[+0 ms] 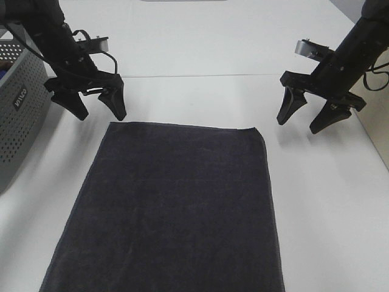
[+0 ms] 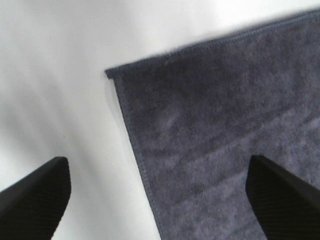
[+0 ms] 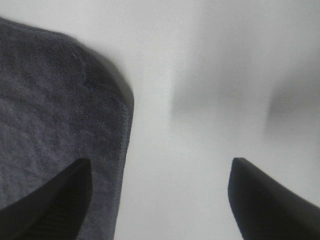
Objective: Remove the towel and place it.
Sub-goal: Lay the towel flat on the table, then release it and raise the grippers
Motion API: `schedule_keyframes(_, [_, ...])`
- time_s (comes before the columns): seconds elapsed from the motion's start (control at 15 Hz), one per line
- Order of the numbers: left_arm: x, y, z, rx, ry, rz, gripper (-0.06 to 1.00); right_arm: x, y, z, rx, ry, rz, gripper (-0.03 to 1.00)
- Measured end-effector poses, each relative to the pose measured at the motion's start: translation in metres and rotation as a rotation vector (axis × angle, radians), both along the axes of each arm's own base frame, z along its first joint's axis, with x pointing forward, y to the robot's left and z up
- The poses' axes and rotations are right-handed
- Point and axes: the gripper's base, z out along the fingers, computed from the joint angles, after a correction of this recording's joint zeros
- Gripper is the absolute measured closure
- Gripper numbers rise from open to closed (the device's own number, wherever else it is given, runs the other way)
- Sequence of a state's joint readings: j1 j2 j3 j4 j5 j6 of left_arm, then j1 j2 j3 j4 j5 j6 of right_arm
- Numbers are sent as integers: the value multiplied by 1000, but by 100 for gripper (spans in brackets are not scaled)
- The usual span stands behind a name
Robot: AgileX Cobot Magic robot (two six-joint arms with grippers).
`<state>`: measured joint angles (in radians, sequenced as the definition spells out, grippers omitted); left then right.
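Observation:
The dark charcoal towel [image 1: 176, 213] lies spread flat on the white table [image 1: 322, 207], its near end running off the bottom of the high view. My left gripper [image 1: 98, 113] is open and empty, hovering just above the towel's far left corner [image 2: 111, 73]. My right gripper [image 1: 299, 124] is open and empty, hovering to the right of the towel's far right corner [image 3: 117, 95]. In both wrist views the fingertips [image 2: 37, 195] [image 3: 267, 200] stand wide apart with nothing between them.
A grey perforated basket [image 1: 17, 115] stands at the left edge of the table, close to my left arm. The table's right edge runs near my right arm. A seam crosses the table behind the grippers.

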<state>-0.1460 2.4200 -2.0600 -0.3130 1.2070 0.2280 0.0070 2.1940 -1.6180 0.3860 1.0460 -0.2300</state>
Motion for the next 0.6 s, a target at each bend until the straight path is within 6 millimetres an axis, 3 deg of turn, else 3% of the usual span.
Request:
schedule_keyframes(0.2, [14,0,-15,-9,-14,8,5,4,1,-19,6,4,20,23])
schedule_keyframes(0.6, [16,0,-40,-6,32,7,5,10,1,-43,8,-4,-12,23])
